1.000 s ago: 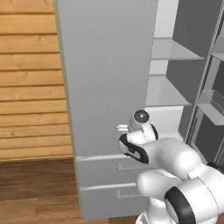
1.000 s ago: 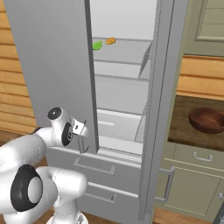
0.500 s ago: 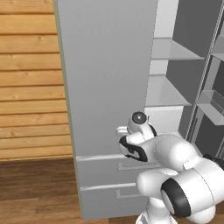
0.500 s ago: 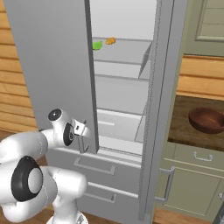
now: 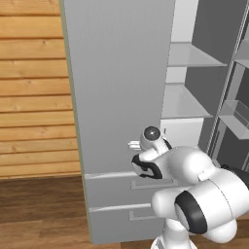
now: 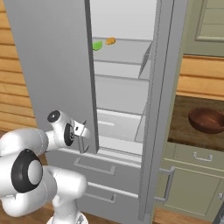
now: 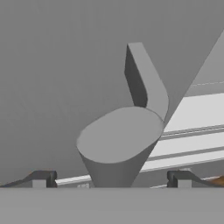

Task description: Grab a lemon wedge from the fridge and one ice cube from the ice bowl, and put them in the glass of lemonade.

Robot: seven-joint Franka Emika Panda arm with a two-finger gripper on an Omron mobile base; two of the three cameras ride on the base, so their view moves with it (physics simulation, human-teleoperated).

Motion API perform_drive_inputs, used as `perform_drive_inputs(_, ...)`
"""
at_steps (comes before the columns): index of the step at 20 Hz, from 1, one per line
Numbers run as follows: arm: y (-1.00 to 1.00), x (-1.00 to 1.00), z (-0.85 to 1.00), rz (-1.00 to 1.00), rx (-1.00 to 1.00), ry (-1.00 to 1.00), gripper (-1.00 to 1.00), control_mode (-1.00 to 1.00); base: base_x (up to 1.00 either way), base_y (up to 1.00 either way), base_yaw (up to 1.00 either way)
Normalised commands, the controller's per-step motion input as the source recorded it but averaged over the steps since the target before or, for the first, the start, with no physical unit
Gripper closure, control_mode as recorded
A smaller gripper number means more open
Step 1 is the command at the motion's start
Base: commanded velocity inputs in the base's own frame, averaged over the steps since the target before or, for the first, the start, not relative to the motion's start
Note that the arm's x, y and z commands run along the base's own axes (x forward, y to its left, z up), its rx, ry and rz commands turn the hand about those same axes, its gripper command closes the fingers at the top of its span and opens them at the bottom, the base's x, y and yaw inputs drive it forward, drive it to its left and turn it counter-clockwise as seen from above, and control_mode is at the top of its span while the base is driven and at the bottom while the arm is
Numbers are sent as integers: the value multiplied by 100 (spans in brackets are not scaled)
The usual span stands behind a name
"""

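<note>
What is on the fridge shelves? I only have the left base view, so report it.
Observer: On the upper shelf a green piece and an orange piece lie side by side.
Operator: Now describe the tool.
Observer: The tool is open, with the door handle between its tips.
Operator: Locate the ice bowl.
Observer: The ice bowl sits on the counter, to the right of the fridge in the right base view.

Flat, even rendered light, soft faint shadows, no glare, sharp throughout.
</note>
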Motion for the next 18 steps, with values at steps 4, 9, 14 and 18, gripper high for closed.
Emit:
perform_drive_inputs(4,0,25,-5,0,0,-1,100,-100,0,0,0)
perform_drive_inputs(9,0,0,0,0,0,0,100,-100,0,0,0)
perform_drive_inputs(14,0,-2,0,0,0,0,100,-100,0,0,0)
perform_drive_inputs(18,3,-68,18,2,0,-10,100,-100,0,0,0)
